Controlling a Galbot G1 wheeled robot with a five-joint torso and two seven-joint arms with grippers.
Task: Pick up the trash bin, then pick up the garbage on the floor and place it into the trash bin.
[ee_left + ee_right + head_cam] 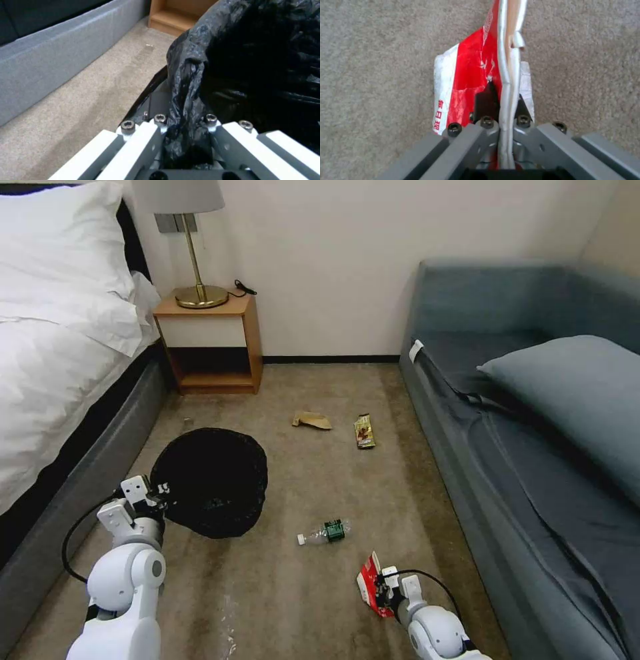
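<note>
The left pincer (155, 492) is clamping the black-bagged rim of the trash bin (212, 480) at near left, beside the bed (60, 380). The right pincer (381, 587) is pinching the red-and-white wrapper (370, 585) — near right, above the floor (320, 593). The bottle (324, 532) is lying between them; the brown-gold wrapper (364, 431) and paper scrap (311, 420) are lying farther off.

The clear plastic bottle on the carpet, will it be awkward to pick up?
The bottle looks empty, so probably light. It lies on its side, round, so a nudge may roll it. Its thin clear wall may dent and slip under a squeeze.
</note>
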